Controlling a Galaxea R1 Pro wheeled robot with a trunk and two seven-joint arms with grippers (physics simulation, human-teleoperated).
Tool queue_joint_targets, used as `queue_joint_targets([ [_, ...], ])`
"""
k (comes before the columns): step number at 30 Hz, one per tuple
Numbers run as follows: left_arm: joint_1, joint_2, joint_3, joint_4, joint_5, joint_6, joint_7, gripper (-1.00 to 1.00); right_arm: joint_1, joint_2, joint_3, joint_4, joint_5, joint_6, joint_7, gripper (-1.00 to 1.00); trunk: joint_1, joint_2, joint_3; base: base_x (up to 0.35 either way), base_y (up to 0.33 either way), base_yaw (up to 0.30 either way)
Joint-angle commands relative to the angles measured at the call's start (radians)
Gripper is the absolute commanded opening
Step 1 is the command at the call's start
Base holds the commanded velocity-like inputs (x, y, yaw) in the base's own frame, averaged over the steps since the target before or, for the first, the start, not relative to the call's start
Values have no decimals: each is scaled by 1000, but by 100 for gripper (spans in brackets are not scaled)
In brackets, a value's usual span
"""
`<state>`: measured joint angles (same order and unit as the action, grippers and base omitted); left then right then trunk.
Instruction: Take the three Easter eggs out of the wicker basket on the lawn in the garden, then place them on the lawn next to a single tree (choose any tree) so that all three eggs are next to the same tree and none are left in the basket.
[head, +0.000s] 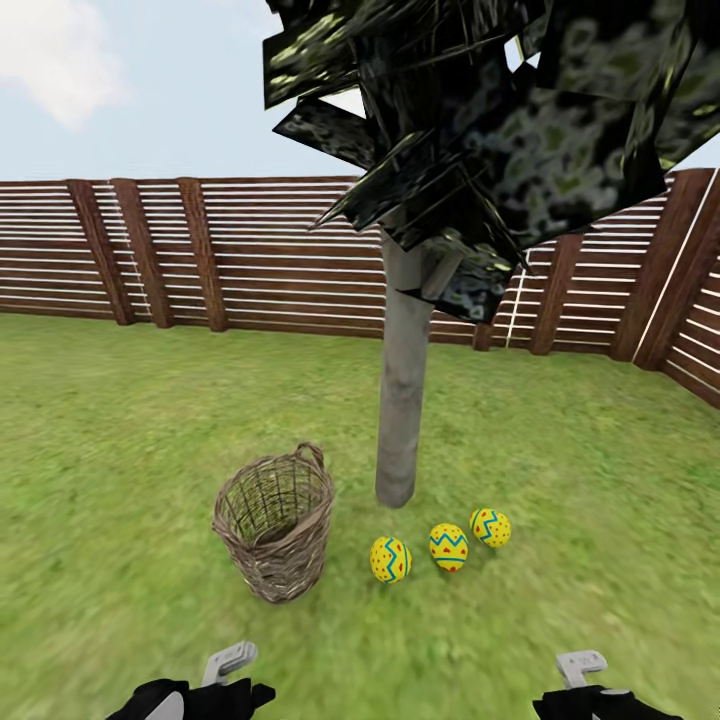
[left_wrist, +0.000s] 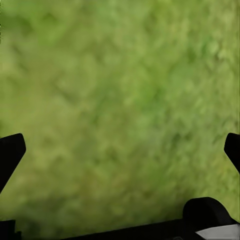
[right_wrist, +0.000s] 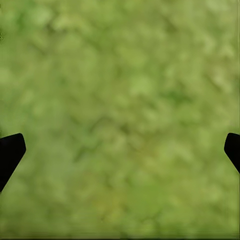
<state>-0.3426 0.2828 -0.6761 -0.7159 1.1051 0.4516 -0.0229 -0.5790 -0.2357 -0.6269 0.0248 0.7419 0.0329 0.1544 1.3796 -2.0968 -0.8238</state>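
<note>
One wicker basket (head: 274, 523) stands upright on the lawn (head: 120, 450), mouth up. Right of it rises one tree (head: 402, 400), trunk vertical. Three Easter eggs (head: 448, 546) lie in a row at its foot, long axes roughly upright. Left gripper (left_wrist: 120, 150) and right gripper (right_wrist: 120, 150) gape wide, empty, over grass.

You've got flat, bright daylight here, with no cast shadows under the tree (head: 403, 400) or eggs (head: 448, 546). The lawn (head: 120, 450) smears toward the head view's lower corners, and both wrist views show soft, blurry grass.
</note>
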Motion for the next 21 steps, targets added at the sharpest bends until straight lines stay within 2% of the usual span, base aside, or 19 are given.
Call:
queue_joint_targets([
  [1,-1,1,-3,0,2,1,-1,100,-1,-1,-8,1,7,2,2,100,-4,7,1,0,0,0],
  [7,-1,1,-3,17,2,-1,2,100,12,1,-8,4,8,2,-4,100,-27,49,10,0,0,0],
  [13,-1,0,-3,48,1,-1,3,100,54,34,-8,4,10,0,-5,100,-50,91,19,0,0,0],
  [16,-1,-1,-3,51,1,-1,3,100,62,40,-8,2,11,-3,-14,100,-62,112,24,0,0,0],
  [21,-1,-1,-3,73,1,-1,4,100,65,42,-8,0,11,-64,-106,100,-81,147,31,0,0,0],
])
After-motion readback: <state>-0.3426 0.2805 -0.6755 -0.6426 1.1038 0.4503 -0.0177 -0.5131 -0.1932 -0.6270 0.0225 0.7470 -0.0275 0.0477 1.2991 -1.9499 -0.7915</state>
